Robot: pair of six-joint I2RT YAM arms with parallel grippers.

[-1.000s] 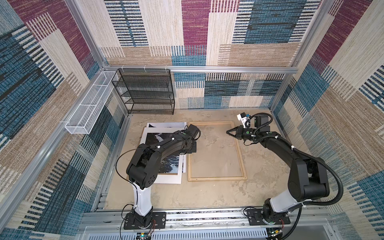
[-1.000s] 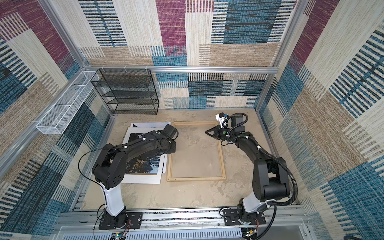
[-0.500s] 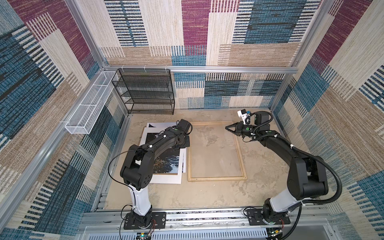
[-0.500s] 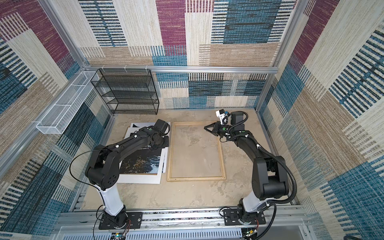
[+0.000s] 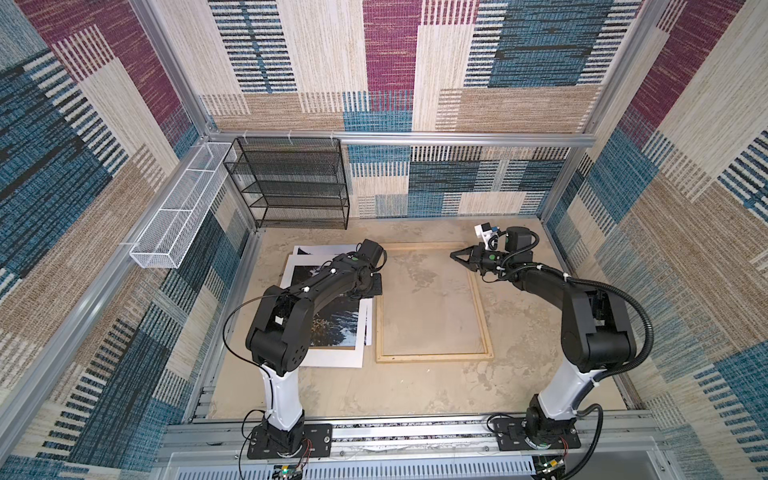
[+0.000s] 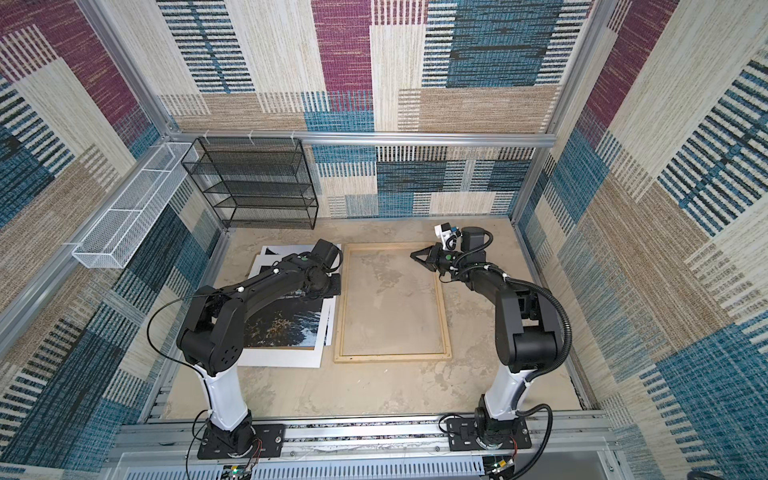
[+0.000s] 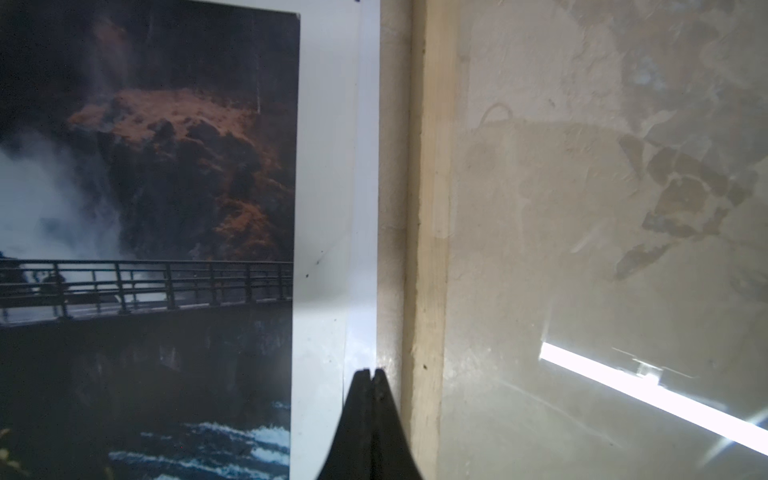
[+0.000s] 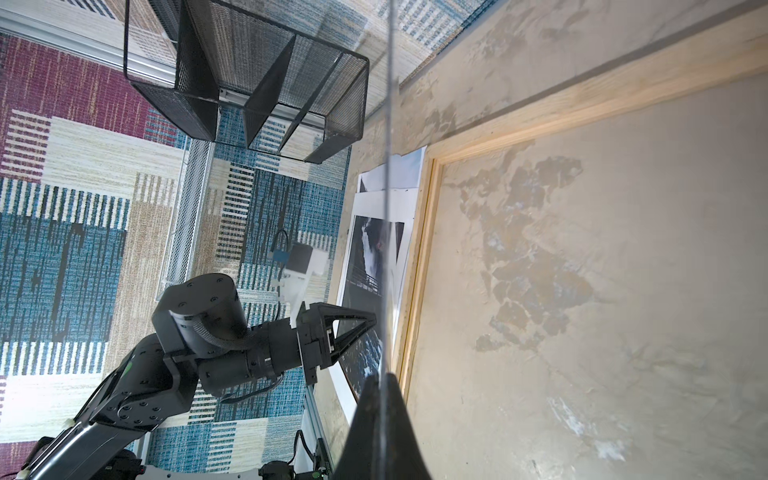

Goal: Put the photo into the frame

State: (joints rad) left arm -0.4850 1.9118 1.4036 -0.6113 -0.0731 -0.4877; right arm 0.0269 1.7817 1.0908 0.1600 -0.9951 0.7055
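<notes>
Bench [image 5: 415, 395] carries the frame [image 5: 434, 357]. Beside it, left claw [image 7: 371, 372], pressed together, meets the edge of the photo [image 7: 145, 187]; right claw [image 5: 453, 255], also shut, is above the frame. Pushing may buckle the paper.

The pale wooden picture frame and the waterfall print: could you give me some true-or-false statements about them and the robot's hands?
1. The thin, pale wooden rectangular frame lies flat on the sandy tabletop. True.
2. The large paper waterfall print sits inside the frame. False: it lies beside the frame, under a white mat.
3. The left hand is shut. True.
4. The right hand is wide open. False: it is shut.
5. The black wire-mesh shelf stands against the back wall. True.
</notes>
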